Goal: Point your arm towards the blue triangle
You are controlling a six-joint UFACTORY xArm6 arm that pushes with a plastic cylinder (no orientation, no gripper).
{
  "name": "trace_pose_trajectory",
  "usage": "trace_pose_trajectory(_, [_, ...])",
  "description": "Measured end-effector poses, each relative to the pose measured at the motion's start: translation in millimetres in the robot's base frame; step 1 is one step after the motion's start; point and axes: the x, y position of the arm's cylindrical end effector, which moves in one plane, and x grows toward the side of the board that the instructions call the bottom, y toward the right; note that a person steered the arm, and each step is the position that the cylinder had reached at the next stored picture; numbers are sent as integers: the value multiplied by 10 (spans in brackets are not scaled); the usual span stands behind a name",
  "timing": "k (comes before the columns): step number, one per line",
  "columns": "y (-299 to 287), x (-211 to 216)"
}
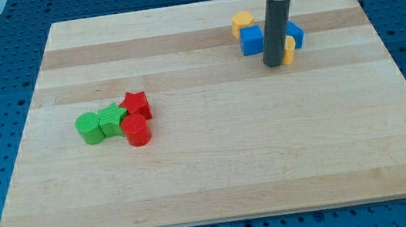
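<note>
Just to the view's right of my tip [275, 64], and slightly toward the view's top, lies the blue triangle [296, 33], mostly hidden behind the rod [277, 31] so that only its right part shows. No jaws exist on this arm: it ends in a plain dark rod that neither opens nor closes and holds nothing. Whether the rod touches the blue triangle cannot be told, since the rod covers the near edge of that block.

Directly right of my tip, almost against the rod, a yellow block [289, 50] peeks out; its shape is hidden. Just left of the rod and a little toward the view's top sits a blue cube [252, 41], and beyond it, farther toward the top, another yellow block [243, 23].

Well apart from my tip, toward the view's left and bottom, four blocks cluster on the wooden board [271, 159]: a green cylinder [90, 128], a green star [113, 119], a red star [136, 104] and a red cylinder [137, 130], touching one another.
</note>
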Motion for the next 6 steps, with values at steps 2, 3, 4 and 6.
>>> trace_pose_trajectory(2, [484,666])
trace_pose_trajectory(3, [1308,267])
trace_pose_trajectory(4, [1532,-98])
trace_pose_trajectory(6, [1003,-579])
